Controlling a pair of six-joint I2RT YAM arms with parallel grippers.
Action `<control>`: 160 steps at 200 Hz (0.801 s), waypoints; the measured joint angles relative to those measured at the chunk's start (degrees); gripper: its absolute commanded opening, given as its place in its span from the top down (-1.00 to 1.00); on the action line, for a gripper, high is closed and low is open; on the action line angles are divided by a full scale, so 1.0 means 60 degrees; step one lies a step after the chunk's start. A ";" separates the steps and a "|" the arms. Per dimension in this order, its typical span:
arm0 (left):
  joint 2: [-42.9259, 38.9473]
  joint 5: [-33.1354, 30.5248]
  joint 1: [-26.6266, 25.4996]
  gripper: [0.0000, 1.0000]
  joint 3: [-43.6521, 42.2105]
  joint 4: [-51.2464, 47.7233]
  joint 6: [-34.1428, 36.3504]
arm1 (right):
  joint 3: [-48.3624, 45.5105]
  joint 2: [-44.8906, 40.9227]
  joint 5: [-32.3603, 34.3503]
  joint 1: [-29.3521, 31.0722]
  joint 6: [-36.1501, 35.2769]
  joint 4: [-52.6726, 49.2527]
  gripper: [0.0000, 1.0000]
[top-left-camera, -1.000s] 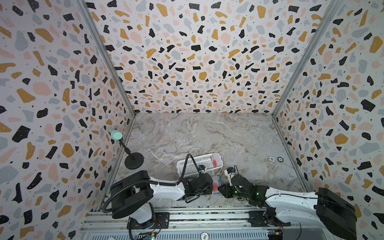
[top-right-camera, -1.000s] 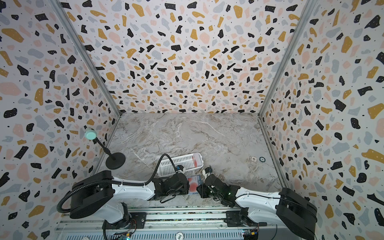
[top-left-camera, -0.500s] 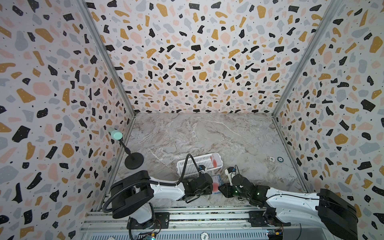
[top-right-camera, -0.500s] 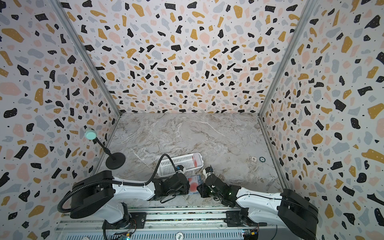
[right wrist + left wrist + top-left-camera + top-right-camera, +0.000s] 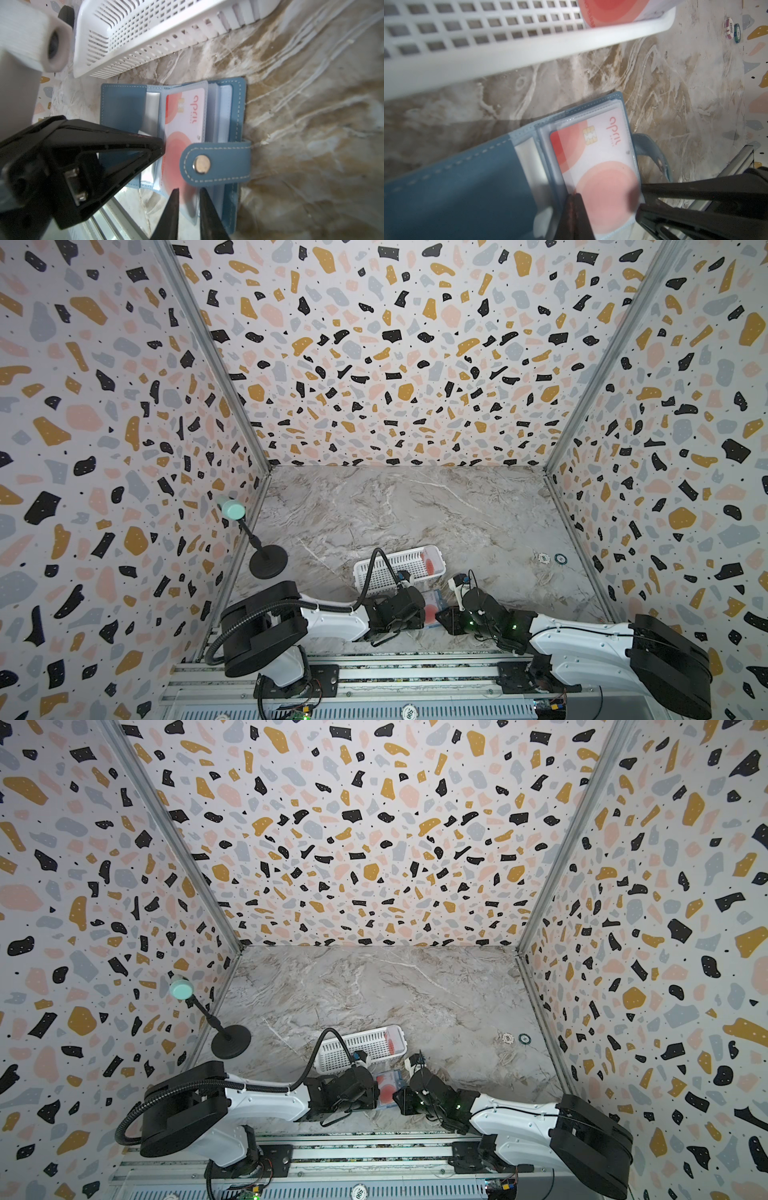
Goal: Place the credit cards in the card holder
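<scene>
Closely before right hand [image 5: 188,193]: card holder [image 5: 116,108].

- White basket [image 5: 415,560] just behind card holder [image 5: 116,108]; narrow bare strip between them.
- In front of basket: left gripper [image 5: 574,197], right gripper [image 5: 188,191] both over the holder, crowding its near end.
- Behind basket: table [image 5: 415,506] bare, wide room.
- Left of basket: black stand [image 5: 268,562].

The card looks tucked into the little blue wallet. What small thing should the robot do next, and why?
Probably lift the right gripper, jaws slightly apart, away from the credit card. The card seems seated in a clear pocket of the card holder, which the shut left gripper pins open, and another card waits in the white basket. Whether its near end is fully in is unclear.
</scene>
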 measured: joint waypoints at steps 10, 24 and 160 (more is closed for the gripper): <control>-0.0011 0.0004 0.0000 1.00 -0.0029 0.0044 -0.0011 | 0.0000 0.0000 -0.0018 0.0000 -0.0018 0.0029 0.64; -0.0033 0.0007 0.0000 1.00 -0.0076 0.0109 -0.0029 | 0.0000 0.0000 -0.0018 0.0000 -0.0033 0.0066 0.64; -0.0667 0.0393 0.0033 0.93 -0.0732 0.0503 -0.0412 | 0.1315 0.0776 0.0856 0.0947 -0.0579 -0.0495 0.47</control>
